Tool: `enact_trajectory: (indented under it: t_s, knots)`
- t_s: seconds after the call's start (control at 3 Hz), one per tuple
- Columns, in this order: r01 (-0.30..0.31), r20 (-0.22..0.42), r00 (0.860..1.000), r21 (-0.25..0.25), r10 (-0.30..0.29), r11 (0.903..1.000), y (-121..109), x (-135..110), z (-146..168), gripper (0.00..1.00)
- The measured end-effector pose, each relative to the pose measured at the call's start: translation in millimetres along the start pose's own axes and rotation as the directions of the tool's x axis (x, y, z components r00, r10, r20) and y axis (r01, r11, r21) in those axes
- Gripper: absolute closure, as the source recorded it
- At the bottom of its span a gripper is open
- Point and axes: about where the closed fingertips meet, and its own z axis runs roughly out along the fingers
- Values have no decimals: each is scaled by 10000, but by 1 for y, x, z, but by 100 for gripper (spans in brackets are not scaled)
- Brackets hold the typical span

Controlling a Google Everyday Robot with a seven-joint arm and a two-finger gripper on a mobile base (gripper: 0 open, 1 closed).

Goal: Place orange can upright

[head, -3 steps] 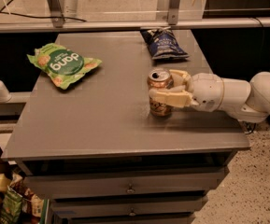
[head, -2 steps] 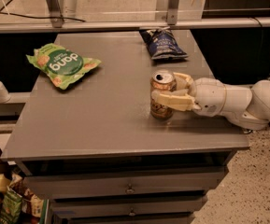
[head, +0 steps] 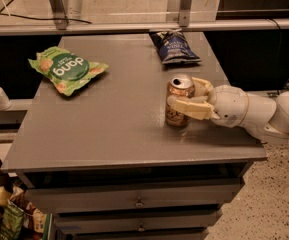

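Near the front edge, the grey table has drawers under it. At about 4 o'clock on its top, the orange can stands up straight. The gripper reaches in from 3 o'clock and loosens its two fingers around the can. The putting-down step looks almost done. Next the gripper should finish letting go gently and back away without tipping the can. Farther off, a green bag lies at 10 o'clock and a dark bag at 1 o'clock.

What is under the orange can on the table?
Only the grey table; the can stands upright on it, its base covering the spot below. The gripper is opening around it from the right.
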Motion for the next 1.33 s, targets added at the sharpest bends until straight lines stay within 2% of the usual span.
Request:
enact_trajectory:
  t_s: [0.67,1.0,1.33]
  knots:
    - [11,-89,10000,-50,-12,10000,1,0,-1,5]
    - [75,-227,9997,-176,-79,9998,2,-3,1,0]
    - [166,-615,9979,-431,-193,9989,-1,-12,3,0]
